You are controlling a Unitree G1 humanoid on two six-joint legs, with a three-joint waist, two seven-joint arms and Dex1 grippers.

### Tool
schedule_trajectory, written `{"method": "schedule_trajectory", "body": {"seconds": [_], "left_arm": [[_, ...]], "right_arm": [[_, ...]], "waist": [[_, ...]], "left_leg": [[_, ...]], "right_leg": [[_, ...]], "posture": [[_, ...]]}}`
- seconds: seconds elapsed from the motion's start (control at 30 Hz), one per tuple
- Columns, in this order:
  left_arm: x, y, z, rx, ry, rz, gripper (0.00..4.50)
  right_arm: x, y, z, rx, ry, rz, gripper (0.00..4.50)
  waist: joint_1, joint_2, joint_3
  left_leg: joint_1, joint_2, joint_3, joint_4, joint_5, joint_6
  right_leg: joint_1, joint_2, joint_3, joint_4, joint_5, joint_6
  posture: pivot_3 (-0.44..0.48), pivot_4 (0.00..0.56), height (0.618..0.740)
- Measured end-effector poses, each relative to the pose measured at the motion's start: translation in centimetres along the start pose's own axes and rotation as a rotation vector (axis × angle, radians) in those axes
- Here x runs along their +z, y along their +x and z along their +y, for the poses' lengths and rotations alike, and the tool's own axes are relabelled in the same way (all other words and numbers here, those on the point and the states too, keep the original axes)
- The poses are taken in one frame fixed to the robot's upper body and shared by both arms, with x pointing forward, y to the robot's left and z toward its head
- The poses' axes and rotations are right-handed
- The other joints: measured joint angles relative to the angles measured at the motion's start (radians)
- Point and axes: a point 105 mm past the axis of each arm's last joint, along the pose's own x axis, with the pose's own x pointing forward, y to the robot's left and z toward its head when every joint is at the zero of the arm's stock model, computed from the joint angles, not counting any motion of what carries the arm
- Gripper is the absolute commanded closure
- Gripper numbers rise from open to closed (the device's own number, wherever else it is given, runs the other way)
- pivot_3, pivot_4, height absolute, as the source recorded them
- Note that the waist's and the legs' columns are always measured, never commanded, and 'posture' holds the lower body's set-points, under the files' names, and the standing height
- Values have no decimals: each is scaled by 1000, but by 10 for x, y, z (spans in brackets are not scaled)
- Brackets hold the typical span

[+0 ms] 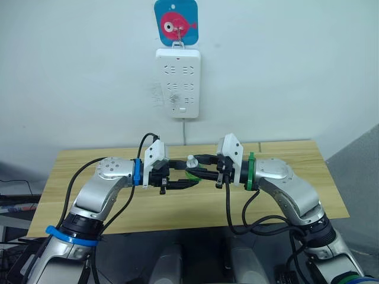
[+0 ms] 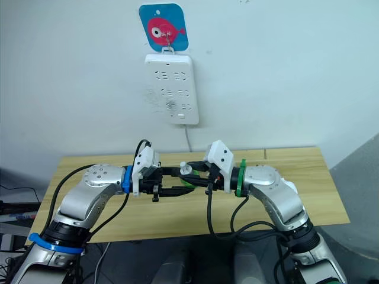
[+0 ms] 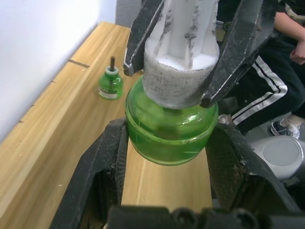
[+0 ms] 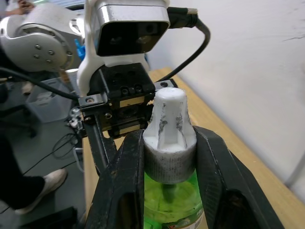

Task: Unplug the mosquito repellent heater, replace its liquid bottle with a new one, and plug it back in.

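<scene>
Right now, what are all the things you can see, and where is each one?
Mosquito repellent heater: one, white, held between the two grippers above the table.
Liquid bottle: one, green, joined to the heater's end.
Second bottle: one, green with a dark wick, standing on the table.
Table: one, light wood, against the wall.
Power strip: one, white, hanging on the wall.
Fish hook plate: one, blue with a pink fish, above the strip.
Left gripper: black, clamped on the bottle.
Right gripper: black, clamped on the heater.
</scene>
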Motion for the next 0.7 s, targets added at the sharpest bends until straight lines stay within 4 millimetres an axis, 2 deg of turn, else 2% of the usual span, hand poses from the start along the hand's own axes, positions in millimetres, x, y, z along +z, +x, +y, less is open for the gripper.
{"method": "schedule_trajectory", "body": {"seconds": [0.17,0.27,0.33,0.5,0.57,0.67,0.7], "left_arm": [[6,-1,-14,-110,106,-19,2341],[9,-1,-23,-222,157,3,2341],[10,-3,-26,-263,172,17,2341],[6,-4,-28,-285,154,34,2341],[4,-5,-24,-256,138,35,2341],[-1,-7,-14,-184,97,37,2341],[-1,-8,-11,-162,91,34,2341]], "right_arm": [[10,-2,9,248,-68,30,3428],[10,-2,12,495,-97,42,3428],[11,0,12,579,-108,32,3428],[14,2,12,612,-138,5,1749],[14,-4,5,575,-167,18,1049],[2,-19,-9,479,-169,72,48],[-1,-22,-11,450,-163,84,13]], "waist": [[3,0,0],[5,0,0],[6,0,0],[9,0,0],[12,0,0],[24,0,0],[25,0,0]], "left_leg": [[0,0,-1,0,0,0],[0,0,0,1,0,0],[0,0,0,1,0,0],[0,0,-1,1,0,0],[0,0,-1,1,0,0],[0,0,-1,2,1,0],[0,0,-1,2,1,0]], "right_leg": [[1,0,-2,0,0,0],[1,1,-2,0,0,0],[1,1,-2,0,0,0],[0,0,-3,1,0,0],[1,0,-3,1,0,0],[1,0,-3,1,0,0],[1,0,-3,1,0,0]], "posture": [[-27,214,740],[-9,210,740],[-2,211,740],[-16,219,740],[-22,220,740],[-29,222,740],[-32,223,740]]}}
